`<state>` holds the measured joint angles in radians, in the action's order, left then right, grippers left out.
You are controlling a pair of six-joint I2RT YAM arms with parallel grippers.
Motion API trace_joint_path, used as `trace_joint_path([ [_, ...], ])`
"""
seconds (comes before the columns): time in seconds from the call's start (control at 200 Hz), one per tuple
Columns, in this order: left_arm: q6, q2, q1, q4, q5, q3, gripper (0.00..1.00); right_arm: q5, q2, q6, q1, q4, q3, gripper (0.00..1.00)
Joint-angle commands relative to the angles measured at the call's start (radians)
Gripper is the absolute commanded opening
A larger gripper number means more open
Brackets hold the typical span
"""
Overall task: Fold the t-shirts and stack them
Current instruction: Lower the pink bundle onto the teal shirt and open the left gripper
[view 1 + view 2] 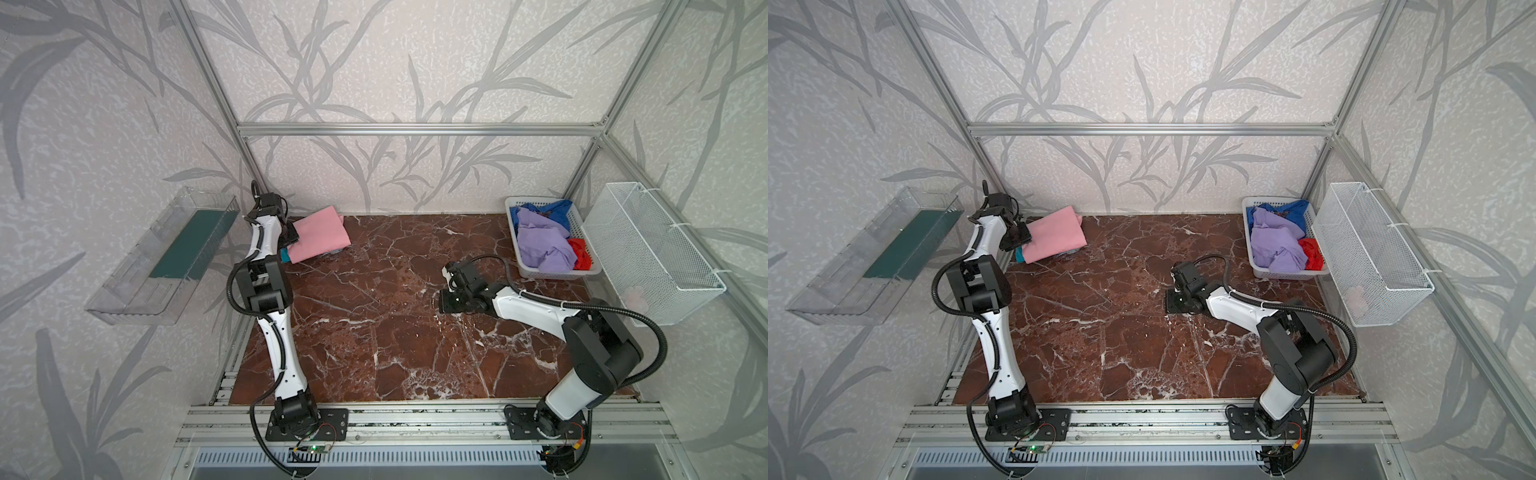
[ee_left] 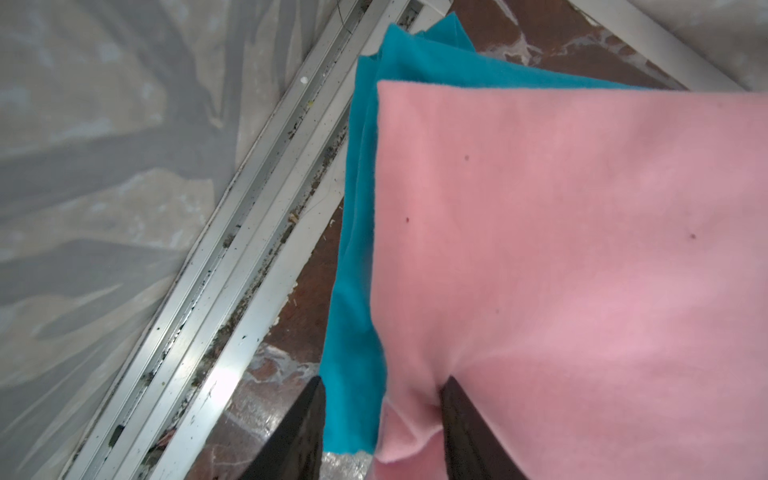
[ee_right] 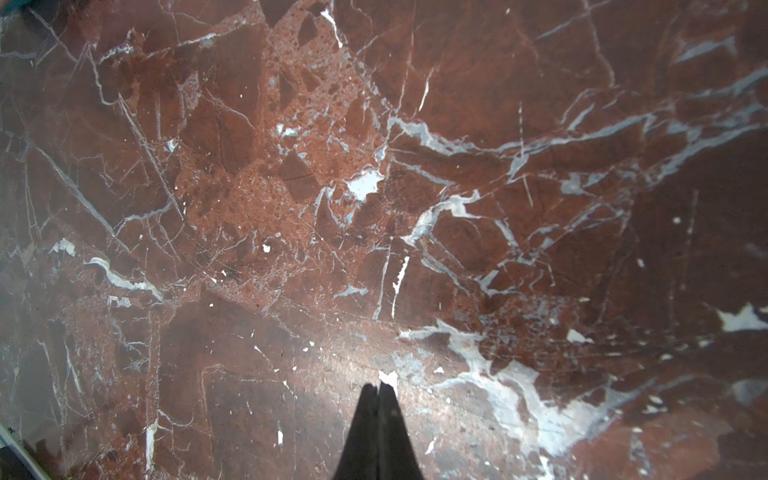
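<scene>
Two stacked at far-left bench (image 1: 374, 332) corner beside rail (image 2: 232, 266): pink shirt (image 1: 318, 237) over teal shirt (image 2: 357, 249) | left jaws parted astride stack edge | right jaws closed over open mid-bench

We record a red-brown marble tabletop (image 1: 374, 332) (image 1: 1100, 332) with white veins, shown in both top views. At its far left corner a folded teal t-shirt (image 1: 284, 254) (image 2: 353, 291) lies directly on the marble, just beside the metal edge rail (image 2: 232, 257). A folded pink t-shirt (image 1: 318, 239) sits on it. At the far right corner a pale slotted basket (image 1: 552, 274) stands on the marble.
</scene>
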<state>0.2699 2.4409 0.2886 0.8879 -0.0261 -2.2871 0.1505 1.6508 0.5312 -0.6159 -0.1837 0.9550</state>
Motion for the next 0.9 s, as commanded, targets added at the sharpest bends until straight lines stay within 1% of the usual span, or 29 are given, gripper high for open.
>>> trace_joint_path([
  [0.0, 0.022, -0.128, -0.032, 0.033, 0.003, 0.003, 0.31, -0.011, -0.003, 0.009, -0.008, 0.001, 0.03, 0.0],
  [0.02, 0.02, -0.136, -0.04, 0.031, 0.002, 0.002, 0.25, -0.012, -0.004, 0.009, -0.008, 0.003, 0.029, 0.0],
  [0.08, 0.018, -0.154, -0.06, 0.024, -0.006, 0.0, 0.11, -0.011, -0.004, 0.01, -0.008, 0.01, 0.024, 0.0],
  [0.17, 0.005, -0.166, -0.088, 0.0, -0.026, 0.0, 0.0, -0.006, 0.006, 0.01, -0.008, 0.024, 0.02, 0.0],
  [0.345, -0.002, -0.129, -0.109, -0.045, -0.046, -0.021, 0.0, 0.01, 0.047, 0.001, -0.008, 0.033, 0.033, 0.0],
  [0.435, -0.003, -0.076, -0.108, -0.067, -0.051, -0.051, 0.0, 0.02, 0.05, -0.002, -0.008, 0.037, 0.043, 0.0],
  [0.455, -0.006, -0.062, -0.106, -0.073, -0.051, -0.059, 0.0, 0.023, 0.076, -0.002, -0.008, 0.041, 0.045, 0.0],
  [0.595, 0.0, 0.055, -0.095, -0.089, -0.064, -0.131, 0.0, 0.054, 0.112, 0.013, -0.007, 0.073, 0.048, 0.0],
  [0.685, 0.054, 0.138, -0.074, -0.044, -0.088, -0.187, 0.0, 0.079, 0.138, 0.029, -0.005, 0.092, 0.047, 0.0],
  [0.75, 0.119, 0.197, -0.055, 0.011, -0.076, -0.224, 0.0, 0.093, 0.154, 0.04, -0.003, 0.099, 0.047, 0.0],
  [0.83, 0.161, 0.226, -0.041, 0.029, -0.055, -0.208, 0.0, 0.11, 0.164, 0.048, 0.001, 0.106, 0.044, 0.0],
  [0.895, 0.168, 0.225, -0.04, 0.023, -0.046, -0.175, 0.0, 0.116, 0.168, 0.049, 0.004, 0.109, 0.046, 0.0],
])
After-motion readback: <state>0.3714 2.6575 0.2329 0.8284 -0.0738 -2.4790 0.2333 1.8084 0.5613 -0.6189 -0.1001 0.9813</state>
